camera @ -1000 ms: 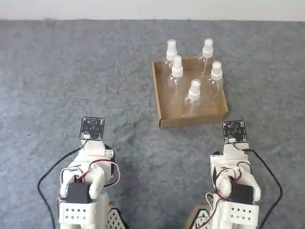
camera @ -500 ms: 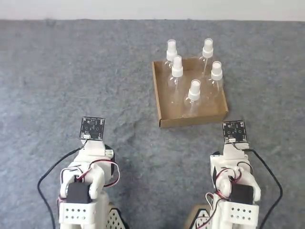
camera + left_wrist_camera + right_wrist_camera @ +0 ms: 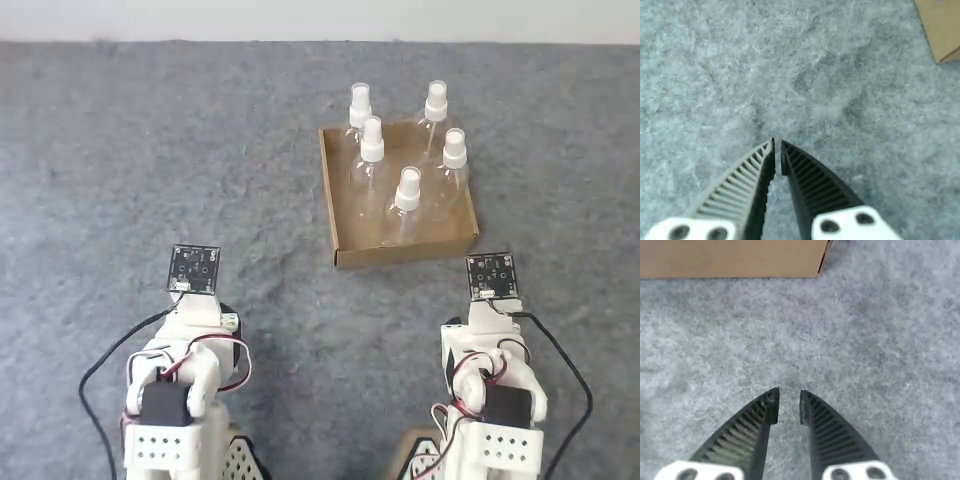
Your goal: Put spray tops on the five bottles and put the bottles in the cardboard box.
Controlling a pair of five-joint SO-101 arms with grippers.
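Standing upright in the cardboard box [image 3: 341, 205] are all five bottles [image 3: 371, 172], each clear and each capped with a white spray top [image 3: 372, 139]. Two are against the far wall, two are in the middle, and one is nearest the front wall. The box sits on the grey carpet [image 3: 150, 150], right of centre and toward the far side of the table. Both arms are at the near edge, clear of the box and touching none of the bottles. The left arm [image 3: 180, 385] is at the near left, and the right arm [image 3: 492, 395] is at the near right, just short of the box's near right corner. The left claw [image 3: 777, 145] hangs over bare carpet with its two ribbed jaws drawn together, only a sliver between the tips, gripping nothing; a corner of the box [image 3: 941, 29] lies farther off. The right claw [image 3: 788, 398] is slightly ajar, a narrow gap between its tips, also empty, and the front wall of the box [image 3: 730, 258] runs just beyond it.
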